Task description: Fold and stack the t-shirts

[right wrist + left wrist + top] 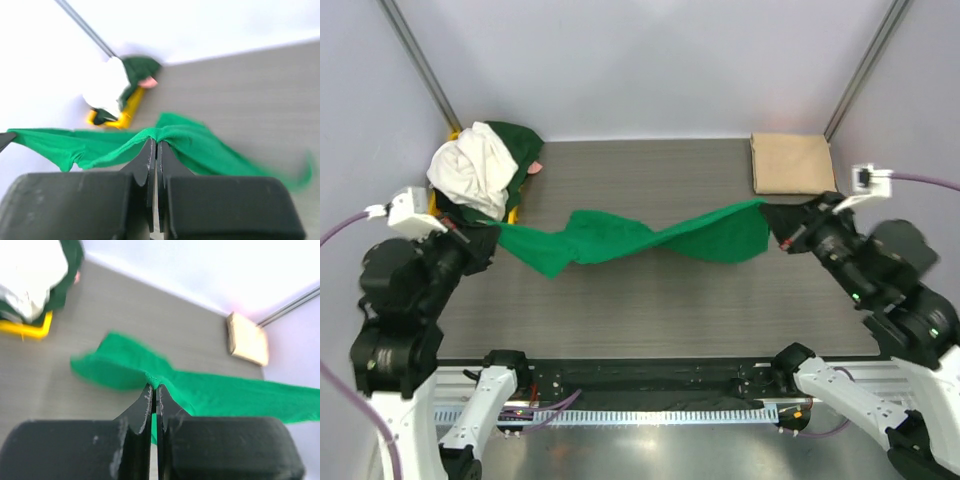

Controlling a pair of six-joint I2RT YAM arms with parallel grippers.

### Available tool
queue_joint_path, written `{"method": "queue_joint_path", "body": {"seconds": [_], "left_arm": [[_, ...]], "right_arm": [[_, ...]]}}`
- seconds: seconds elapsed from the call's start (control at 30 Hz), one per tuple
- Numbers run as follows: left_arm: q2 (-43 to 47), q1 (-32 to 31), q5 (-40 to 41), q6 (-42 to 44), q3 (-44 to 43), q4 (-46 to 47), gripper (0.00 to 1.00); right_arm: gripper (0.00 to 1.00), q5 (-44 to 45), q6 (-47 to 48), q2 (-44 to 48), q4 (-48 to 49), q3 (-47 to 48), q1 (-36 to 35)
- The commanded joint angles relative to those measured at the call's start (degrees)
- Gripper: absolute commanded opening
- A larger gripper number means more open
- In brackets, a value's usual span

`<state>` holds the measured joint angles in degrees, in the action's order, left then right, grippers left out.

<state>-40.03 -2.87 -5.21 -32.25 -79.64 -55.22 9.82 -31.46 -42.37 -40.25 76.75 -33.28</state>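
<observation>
Bright green t-shirt held stretched above mid-counter, left fingers and right fingers each pinched shut on an edge. Tan t-shirt lies folded, far right corner. White and dark green t-shirts lie heaped on the yellow tray, unfolded. Progress judged early.

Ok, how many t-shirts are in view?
4: the bright green shirt stretched across the middle, the folded tan shirt at the far right, the white shirt piled on a dark green shirt at the far left. More may be hidden underneath.
</observation>
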Motion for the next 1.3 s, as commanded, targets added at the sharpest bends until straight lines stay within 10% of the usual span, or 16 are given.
{"method": "queue_joint_path", "body": {"seconds": [0.0, 0.53, 0.8, 1.07, 1.17, 1.27], "left_arm": [[1.88, -0.20, -0.67, 4.81, -9.09, -1.28, 0.00], [-2.93, -3.98, 0.55, 2.10, -37.86, 6.53, 0.00], [-28.20, -4.77, 2.82, 1.06, -49.89, -3.09, 0.00], [-63.02, -0.64, -3.39, 2.71, -44.29, -10.70, 0.06], [-75.35, -0.64, -6.56, 5.96, -46.22, -12.88, 0.37], [-77.74, -1.26, -4.72, 7.99, -42.11, -9.84, 0.62]], "right_arm": [[0.01, -4.10, 5.27, 2.37, -2.64, 6.56, -0.21], [0.01, -6.43, 9.23, 8.81, -3.61, 29.57, 10.95], [0.01, 16.43, 7.39, -13.06, -16.85, 36.37, 10.95], [0.01, 27.72, 1.68, -40.82, -15.74, 16.96, 16.04], [0.76, 23.49, 0.53, -43.15, -9.95, 11.33, 17.28], [0.96, 21.64, 0.96, -42.88, -4.15, 7.46, 17.19]]}}
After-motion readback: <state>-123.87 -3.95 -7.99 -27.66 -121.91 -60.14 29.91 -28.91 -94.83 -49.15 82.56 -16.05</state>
